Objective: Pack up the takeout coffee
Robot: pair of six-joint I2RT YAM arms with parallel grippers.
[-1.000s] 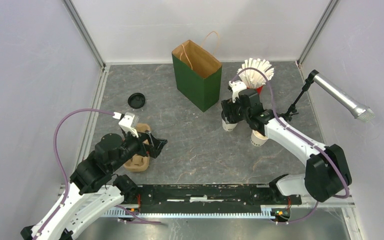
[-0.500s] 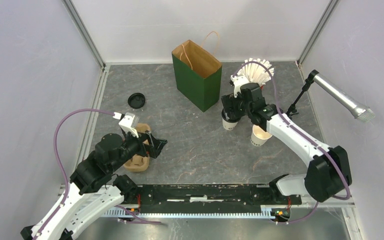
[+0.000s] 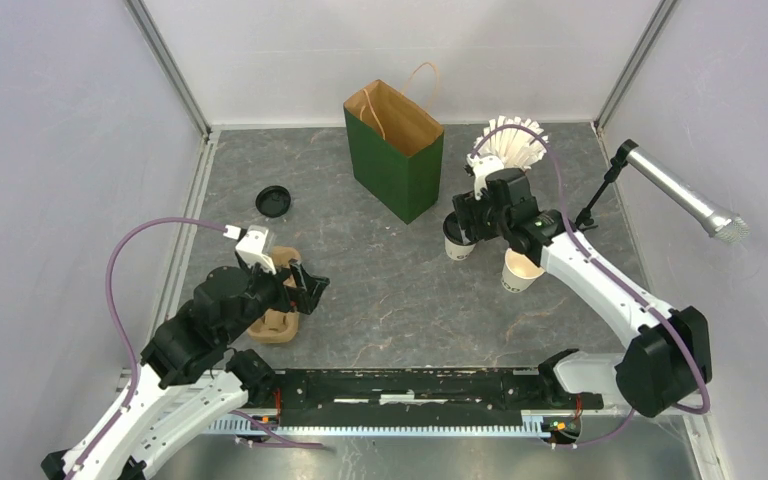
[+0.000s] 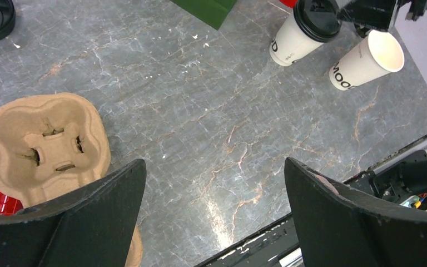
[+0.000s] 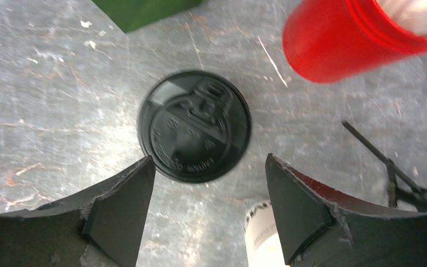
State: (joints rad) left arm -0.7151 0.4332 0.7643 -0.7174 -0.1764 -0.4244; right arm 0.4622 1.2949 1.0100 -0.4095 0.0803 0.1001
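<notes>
Take the green bag (image 3: pixel 395 150) as your marker. The lidded cup (image 3: pixel 457 238) stands upright just to the right of the bag's near corner, and your right gripper (image 3: pixel 467 214) hangs directly over it. In the right wrist view its black lid (image 5: pixel 194 133) sits squarely below, with the two fingers spread to either side and touching nothing. The cup's long axis runs at a slant to the line of approach, so the coming move looks like a slanting reach. The open cup (image 3: pixel 518 272) stands further right of the bag and nearer you, close beside the lidded one but apart from it. It has no lid; the loose lid (image 3: pixel 273 201) lies well off to the bag's left. Your right arm is far the nearer to both cups. Your left gripper (image 4: pixel 214 167) is spread wide and holds nothing, over the pulp carrier (image 4: pixel 41 144), left of the bag and nearer you. On the open cup's side you can read "MOO", with the rest turned away. The lid's embossed lettering is too blurred to read.
</notes>
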